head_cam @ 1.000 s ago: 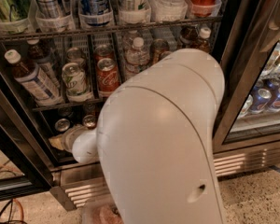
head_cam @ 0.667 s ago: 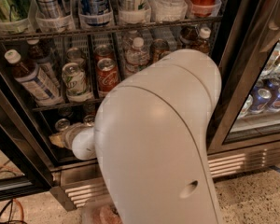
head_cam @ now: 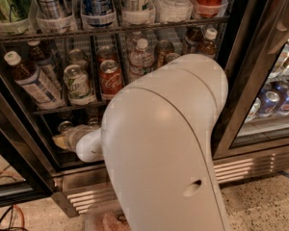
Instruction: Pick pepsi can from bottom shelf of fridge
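Our broad white plastic arm (head_cam: pixel 164 148) fills the foreground. Its gripper (head_cam: pixel 70 138) sits inside the dark wire bottom shelf (head_cam: pixel 58 159) of the black-framed glass-door fridge (head_cam: pixel 233 57); we cannot tell its grip. Silver can tops (head_cam: pixel 65 126) sit just behind, and we cannot tell whether either is the blue pepsi can.

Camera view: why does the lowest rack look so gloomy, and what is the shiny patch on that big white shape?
Camera view: the dark wire bottom shelf lies in shadow beneath the brighter racks of the black-framed, glass-doored fridge; the gripper reaches into that dim space at lower left; the shiny patch is a soft light reflection on the smooth white robot arm.
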`<move>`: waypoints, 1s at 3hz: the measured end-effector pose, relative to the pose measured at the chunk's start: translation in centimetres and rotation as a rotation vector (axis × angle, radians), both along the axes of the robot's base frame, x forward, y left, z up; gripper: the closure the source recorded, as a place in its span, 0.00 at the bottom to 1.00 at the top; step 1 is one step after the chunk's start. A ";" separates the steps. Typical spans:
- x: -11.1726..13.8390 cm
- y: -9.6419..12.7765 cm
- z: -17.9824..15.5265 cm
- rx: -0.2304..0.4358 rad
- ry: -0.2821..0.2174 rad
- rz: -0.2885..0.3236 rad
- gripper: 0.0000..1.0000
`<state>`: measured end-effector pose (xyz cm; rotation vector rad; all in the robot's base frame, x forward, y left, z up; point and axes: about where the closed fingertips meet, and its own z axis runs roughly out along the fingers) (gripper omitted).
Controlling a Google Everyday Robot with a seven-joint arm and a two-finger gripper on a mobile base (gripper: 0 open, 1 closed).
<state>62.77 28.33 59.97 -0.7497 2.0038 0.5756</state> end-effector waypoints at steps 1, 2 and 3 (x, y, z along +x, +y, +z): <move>0.0 0.0 0.0 0.000 0.000 0.000 0.71; 0.0 0.0 0.0 0.000 0.000 0.000 0.94; 0.0 0.0 0.0 0.000 0.000 0.000 1.00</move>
